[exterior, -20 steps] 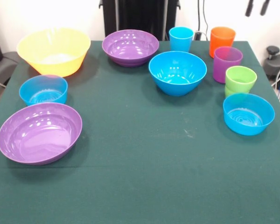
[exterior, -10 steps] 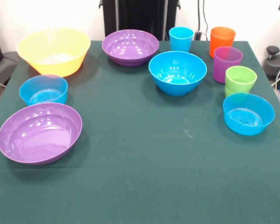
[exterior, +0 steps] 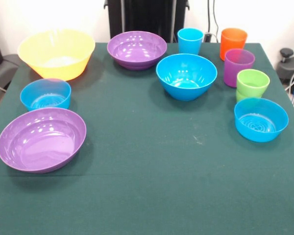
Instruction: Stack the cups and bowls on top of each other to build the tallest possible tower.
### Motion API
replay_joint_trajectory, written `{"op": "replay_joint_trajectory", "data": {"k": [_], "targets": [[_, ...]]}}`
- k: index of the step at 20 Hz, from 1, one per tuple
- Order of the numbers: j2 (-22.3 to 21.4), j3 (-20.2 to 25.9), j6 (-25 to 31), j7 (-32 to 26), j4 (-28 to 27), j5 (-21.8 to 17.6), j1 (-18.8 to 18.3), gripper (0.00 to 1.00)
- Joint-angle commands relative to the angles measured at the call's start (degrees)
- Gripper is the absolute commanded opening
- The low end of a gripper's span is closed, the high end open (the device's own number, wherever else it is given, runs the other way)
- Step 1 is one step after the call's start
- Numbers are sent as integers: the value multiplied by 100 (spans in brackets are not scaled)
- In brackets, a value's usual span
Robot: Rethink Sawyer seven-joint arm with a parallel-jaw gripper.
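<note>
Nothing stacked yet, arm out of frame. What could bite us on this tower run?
1. The purple cup, green cup and one small blue bowl crowd together at one side; reaching for one may knock a neighbour.
2. All bowls sit open side up; stacked so, they would likely nest and add little height.
3. The yellow bowl sits at the table's corner; a nudge could push it off.

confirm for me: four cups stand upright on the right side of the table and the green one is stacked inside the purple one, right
Not quite. In the front view the green cup stands on its own on the table, just in front of the purple cup, not inside it. The light blue cup and orange cup also stand upright, unstacked.
</note>
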Motion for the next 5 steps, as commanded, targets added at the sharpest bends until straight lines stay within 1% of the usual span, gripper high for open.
{"op": "replay_joint_trajectory", "data": {"k": [1,5], "targets": [[68,257,590,830,-420,79,-32,100],[175,151,623,868,-610,23,48,100]]}}
